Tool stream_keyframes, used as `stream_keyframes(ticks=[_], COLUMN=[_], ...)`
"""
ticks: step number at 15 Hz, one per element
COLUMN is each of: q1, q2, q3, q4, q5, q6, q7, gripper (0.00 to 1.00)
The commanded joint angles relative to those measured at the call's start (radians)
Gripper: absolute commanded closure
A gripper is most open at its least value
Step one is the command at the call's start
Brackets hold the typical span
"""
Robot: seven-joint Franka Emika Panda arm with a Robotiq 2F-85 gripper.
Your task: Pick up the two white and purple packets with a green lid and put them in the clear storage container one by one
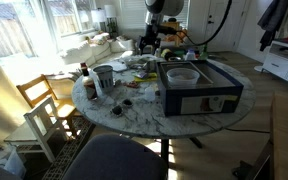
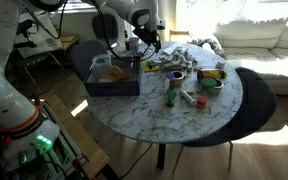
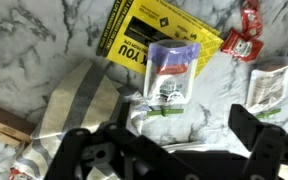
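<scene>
Wrist view shows one white and purple packet [image 3: 172, 78] lying flat on the marble desk [image 3: 24, 40] at the centre of the frame, just above the gap between the jaws. The jaws stand wide apart and hold nothing; their dark fingers [image 3: 87, 152] come in from the bottom edge, one at lower left and one at lower right. The packet's long axis runs nearly top to bottom of the frame, leaning slightly, with its green lid [image 3: 164, 108] at the lower end, nearest the jaws. The closing line of the jaws therefore crosses the packet's short width, so I judge the coming move needs mainly a straight descent with little turning. The packet's upper end overlaps a yellow printed card [image 3: 149, 30]. A second packet [image 3: 271, 85] lies toward the right edge, partly behind the finger there, below some red sachets [image 3: 246, 40]. In an exterior view the arm [image 1: 156, 20] hangs over the far side of the desk, and the clear storage container [image 1: 181, 74] seems to sit in a dark box [image 1: 209, 98] just beside it.
</scene>
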Motion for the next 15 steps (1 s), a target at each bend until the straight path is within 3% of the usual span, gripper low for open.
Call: stream_keyframes(ticks=[1,4,9,10,15], q1=[-0.021,-0.015,-0.016,-0.031,0.035], q2=[0.035,0.101,0.108,0.121,0.211], q3=[0.032,0.028,0.028,0.056,0.023], q4=[0.039,0.113,0.135,0.151,0.227], q5=[-0.045,-0.058,-0.058,-0.032,-0.087], q6=[-0.001,-0.002,-0.007,-0.032,0.016], q7=[0.066,0.117,0.124,0.107,0.215], gripper=[0.00,0.00,0.00,0.00,0.00])
